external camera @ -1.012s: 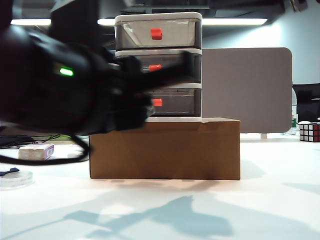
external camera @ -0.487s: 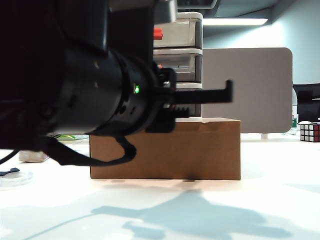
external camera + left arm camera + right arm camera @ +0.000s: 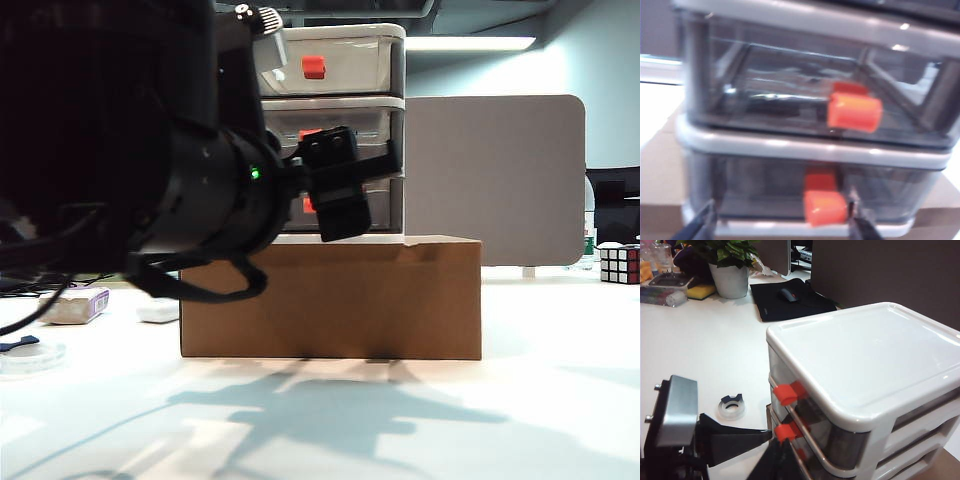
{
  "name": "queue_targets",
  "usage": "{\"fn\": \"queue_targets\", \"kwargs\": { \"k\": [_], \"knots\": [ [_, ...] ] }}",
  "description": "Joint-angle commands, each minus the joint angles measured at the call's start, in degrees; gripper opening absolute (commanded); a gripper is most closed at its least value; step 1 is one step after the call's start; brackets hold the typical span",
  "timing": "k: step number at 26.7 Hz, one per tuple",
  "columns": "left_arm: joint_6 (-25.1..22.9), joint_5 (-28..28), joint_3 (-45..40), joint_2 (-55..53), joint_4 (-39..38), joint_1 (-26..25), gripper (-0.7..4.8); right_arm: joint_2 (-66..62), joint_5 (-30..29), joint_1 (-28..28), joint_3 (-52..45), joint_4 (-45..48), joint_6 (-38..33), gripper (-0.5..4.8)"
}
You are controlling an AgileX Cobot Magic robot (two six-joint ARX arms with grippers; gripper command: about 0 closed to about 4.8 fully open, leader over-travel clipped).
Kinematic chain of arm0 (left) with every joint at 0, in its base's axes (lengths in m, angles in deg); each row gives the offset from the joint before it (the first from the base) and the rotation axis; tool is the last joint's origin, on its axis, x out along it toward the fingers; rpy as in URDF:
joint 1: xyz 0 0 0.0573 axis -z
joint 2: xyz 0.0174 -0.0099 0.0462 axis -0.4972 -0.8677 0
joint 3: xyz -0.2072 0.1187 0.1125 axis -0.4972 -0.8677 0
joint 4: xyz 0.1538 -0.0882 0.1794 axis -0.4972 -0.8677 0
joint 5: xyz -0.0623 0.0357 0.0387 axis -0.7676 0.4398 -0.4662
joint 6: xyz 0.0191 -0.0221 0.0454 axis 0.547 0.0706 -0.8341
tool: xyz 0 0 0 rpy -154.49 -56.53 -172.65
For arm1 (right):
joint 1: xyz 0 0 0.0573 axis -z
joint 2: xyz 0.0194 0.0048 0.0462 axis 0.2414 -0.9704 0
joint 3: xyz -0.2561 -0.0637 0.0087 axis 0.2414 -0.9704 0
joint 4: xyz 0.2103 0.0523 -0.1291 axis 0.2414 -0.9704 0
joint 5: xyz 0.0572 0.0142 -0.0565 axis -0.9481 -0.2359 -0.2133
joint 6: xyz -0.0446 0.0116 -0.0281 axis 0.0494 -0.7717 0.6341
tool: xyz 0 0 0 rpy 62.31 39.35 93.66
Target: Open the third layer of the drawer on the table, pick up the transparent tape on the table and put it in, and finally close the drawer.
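Exterior view: the left end effector [image 3: 350,185] has swung in front of the drawer [image 3: 335,130] and spread wide; the tape [image 3: 30,357] lies at the bench's [image 3: 520,400] left edge.

Left wrist view: its open fingers [image 3: 702,222] flank the third layer's handle [image 3: 825,207], ready to pull.

Right wrist view: the right end effector is in sight, shut and empty.

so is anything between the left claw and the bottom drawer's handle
Nothing visible. In the left wrist view the left claw is open, its fingertips either side of the third layer's red-orange handle, with open space between. The drawer stays closed on the cardboard box.
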Motion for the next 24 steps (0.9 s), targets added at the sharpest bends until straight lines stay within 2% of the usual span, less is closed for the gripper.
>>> {"fn": "queue_targets", "kwargs": {
  "k": [1,4,8,11,12,18,24],
  "knots": [
    [0.4,-2.9,1.9,0.1,-0.4,-0.1,2.75,-0.7,-0.3,0.0,0.4,0.7,1.1,-0.05],
    [0.4,-2.9,4.3,0.1,-4.7,-0.1,2.69,-1.3,-0.2,0.0,0.4,0.8,1.1,-0.05],
    [0.4,-2.7,5.0,0.1,-5.9,-0.1,2.68,-1.3,-0.3,0.0,0.4,1.0,1.1,-0.05],
    [0.4,-2.7,5.0,0.1,-5.9,-0.2,1.63,-1.3,-0.2,0.0,0.4,1.0,1.1,-0.05],
    [0.4,-2.7,5.0,0.1,-5.9,-0.2,1.52,-1.3,-0.2,0.0,0.4,1.0,1.1,-0.05],
    [0.4,-2.7,5.0,0.1,-5.9,-0.2,1.49,-1.3,-0.3,0.0,0.4,1.0,1.1,-0.05],
    [0.4,-2.7,5.0,0.1,-5.9,-0.2,1.10,-1.3,-0.3,0.0,0.4,1.0,1.1,-0.05]
  ]
}}
